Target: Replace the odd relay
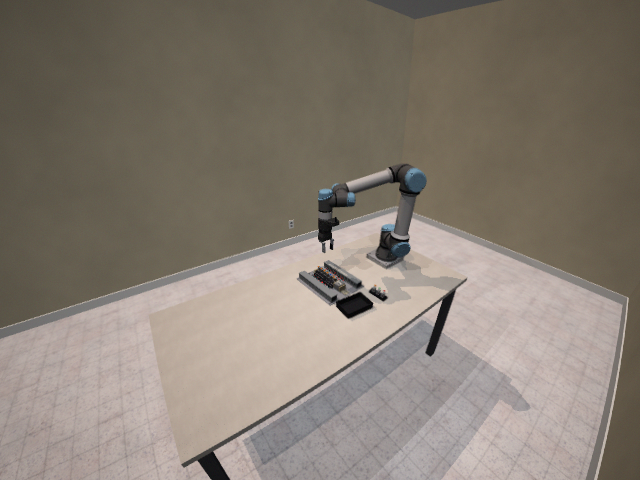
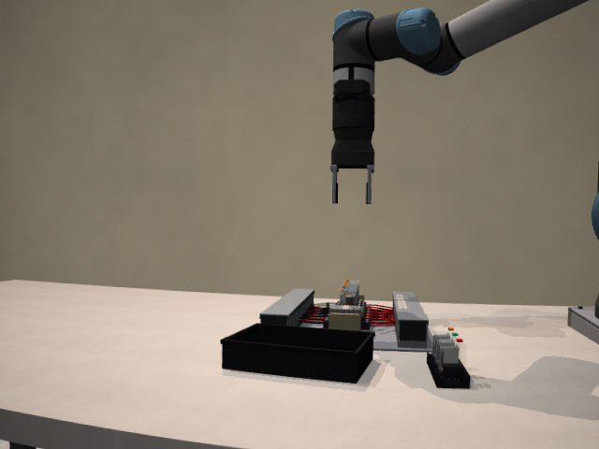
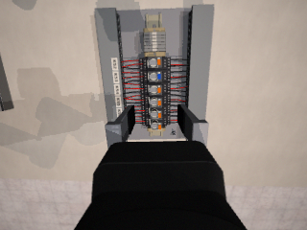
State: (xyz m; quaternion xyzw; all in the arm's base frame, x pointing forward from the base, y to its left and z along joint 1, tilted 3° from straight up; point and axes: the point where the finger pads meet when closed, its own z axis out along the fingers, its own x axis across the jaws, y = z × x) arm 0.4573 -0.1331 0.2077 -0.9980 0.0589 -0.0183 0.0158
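My gripper [image 1: 327,250] [image 2: 351,201] [image 3: 155,113] is open and empty, high above the relay panel. In the wrist view a row of relays in black sockets runs down the panel. The second relay from the top [image 3: 154,76] has a blue test button; the others have orange ones. All buttons there are on the right side. A black spare holder [image 2: 449,377] [image 1: 379,296] carries three upright spares, with an orange button [image 2: 450,328], a green button [image 2: 454,334] and a red button [image 2: 460,340]. The black tray [image 2: 290,359] [image 1: 361,311] shows no relay inside; its floor is partly hidden in the exterior view.
Grey wire ducts flank the row, one on the left [image 3: 107,57] [image 2: 287,307] and one on the right [image 3: 202,57] [image 2: 410,309]. Red and black wires run from them to the sockets. Grey terminal blocks [image 3: 154,42] stand beyond the row. The tray and holder are near the panel's end.
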